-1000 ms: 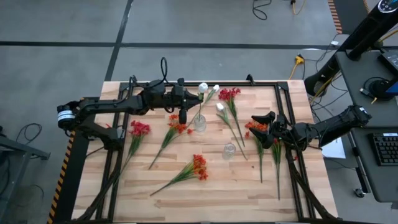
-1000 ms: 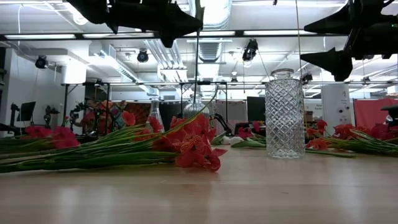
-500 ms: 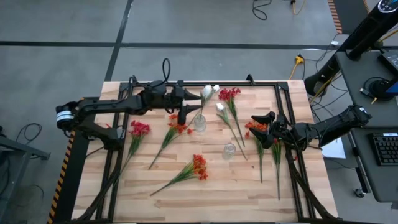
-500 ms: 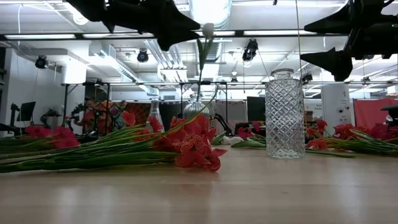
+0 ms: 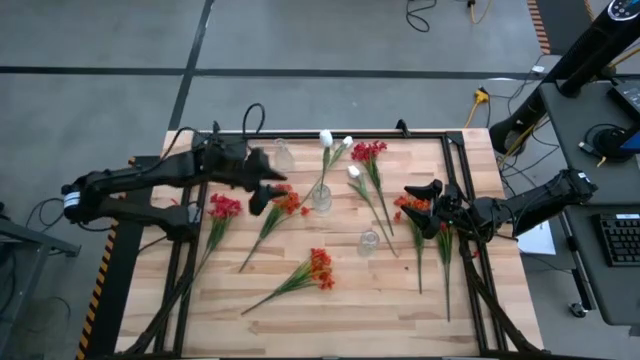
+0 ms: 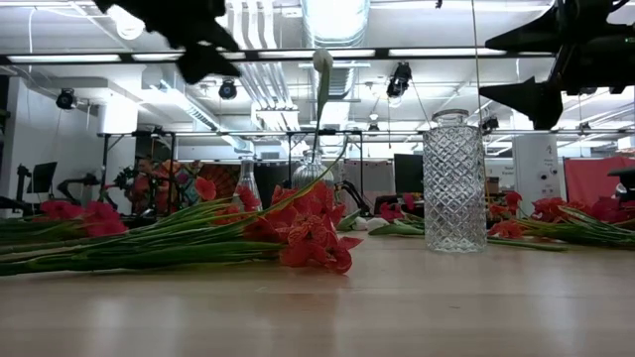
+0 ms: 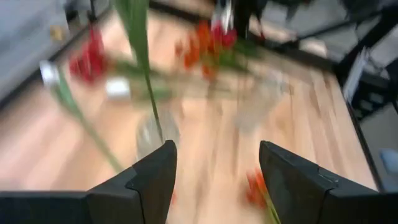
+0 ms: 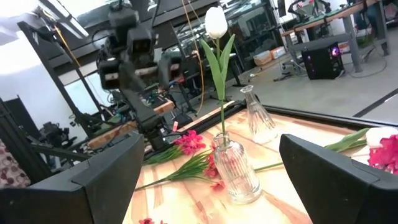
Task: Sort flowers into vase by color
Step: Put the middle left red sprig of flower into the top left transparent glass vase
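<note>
Wooden table (image 5: 400,300), workshop room behind. Landmark: ribbed glass vase (image 5: 321,197) mid-table, one white-bud flower (image 8: 216,23) standing upright in it. Left gripper (image 5: 262,194) just left of vase, fingers parted, holding nothing. Right gripper (image 5: 418,208) well right of vase, fingers wide apart, empty. Red and orange flowers (image 5: 300,277) lie loose around vase.

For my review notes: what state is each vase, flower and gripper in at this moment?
ribbed vase: upright, holding one stem
white flower: standing in the ribbed vase, not gripped
diamond-cut vase: upright, empty
slender vase: upright, empty
orange-red flower: lying on the table, like the other loose stems
left gripper: open, empty
right gripper: open, empty
</note>
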`<control>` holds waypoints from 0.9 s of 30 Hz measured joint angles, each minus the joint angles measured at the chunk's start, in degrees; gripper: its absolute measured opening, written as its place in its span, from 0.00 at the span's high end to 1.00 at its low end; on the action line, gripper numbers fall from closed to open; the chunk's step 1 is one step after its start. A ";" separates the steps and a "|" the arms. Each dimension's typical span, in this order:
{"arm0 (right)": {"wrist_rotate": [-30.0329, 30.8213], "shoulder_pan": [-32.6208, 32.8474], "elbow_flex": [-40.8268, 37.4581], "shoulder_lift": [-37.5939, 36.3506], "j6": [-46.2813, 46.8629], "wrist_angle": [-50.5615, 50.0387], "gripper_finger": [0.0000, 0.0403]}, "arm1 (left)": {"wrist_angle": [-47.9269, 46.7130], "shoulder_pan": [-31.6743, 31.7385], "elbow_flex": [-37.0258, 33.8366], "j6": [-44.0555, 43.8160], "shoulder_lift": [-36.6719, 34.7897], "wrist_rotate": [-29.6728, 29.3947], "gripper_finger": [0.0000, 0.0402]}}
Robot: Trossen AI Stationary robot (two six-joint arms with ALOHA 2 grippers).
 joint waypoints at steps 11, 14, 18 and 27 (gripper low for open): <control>0.04 -0.01 0.00 0.00 1.58 0.04 0.09 | -20.90 -18.25 -0.25 -25.16 -1.51 -19.18 0.48; 0.06 0.00 0.00 0.00 1.57 0.07 0.09 | -21.13 -23.32 -0.59 -30.24 2.13 -21.62 0.48; 0.17 -0.11 0.00 -0.01 1.57 0.94 0.09 | -21.67 -27.66 -0.59 -37.15 8.17 -22.68 0.48; 0.14 -0.28 2.58 0.03 -2.54 2.36 0.09 | -45.66 -31.23 -0.61 -57.56 19.25 -20.56 0.48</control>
